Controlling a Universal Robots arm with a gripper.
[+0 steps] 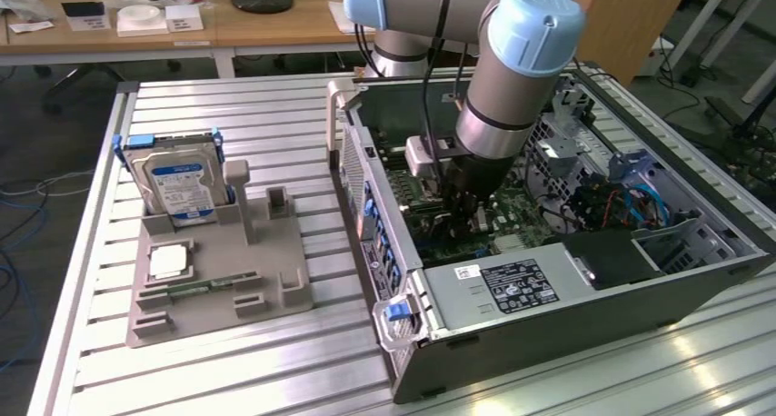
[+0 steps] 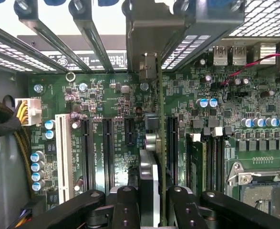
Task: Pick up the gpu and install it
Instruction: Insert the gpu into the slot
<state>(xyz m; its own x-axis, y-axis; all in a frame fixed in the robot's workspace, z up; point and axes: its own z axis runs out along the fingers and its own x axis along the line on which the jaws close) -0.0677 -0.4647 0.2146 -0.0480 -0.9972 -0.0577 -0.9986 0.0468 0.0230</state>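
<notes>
On the exterior view's left of the bench (image 1: 231, 116) you have one grey fixture (image 1: 218, 284). One hard drive (image 1: 182, 187) stands upright at its far end, one small square part (image 1: 170, 260) lies flat in a pocket nearer the front edge, and one green memory stick (image 1: 213, 286) lies just beside that.

To the exterior view's right sits one open PC case (image 1: 546, 252), its walls ringing the arm on all sides. Your arm (image 1: 503, 98) reaches down into it, with the power supply (image 1: 515, 284) close at the near end and blue cables (image 1: 642, 203) beyond.

In the wrist view, the gripper (image 2: 149, 202) is clenched on the gpu (image 2: 149, 143), which you see edge-on between the fingers (image 2: 126, 205), standing over the motherboard (image 2: 106, 109). Black slots (image 2: 107, 148) run on either side of the card, one white slot (image 2: 61, 150) further off. The card's metal bracket (image 2: 149, 28) reaches the case's rear slot bars.
</notes>
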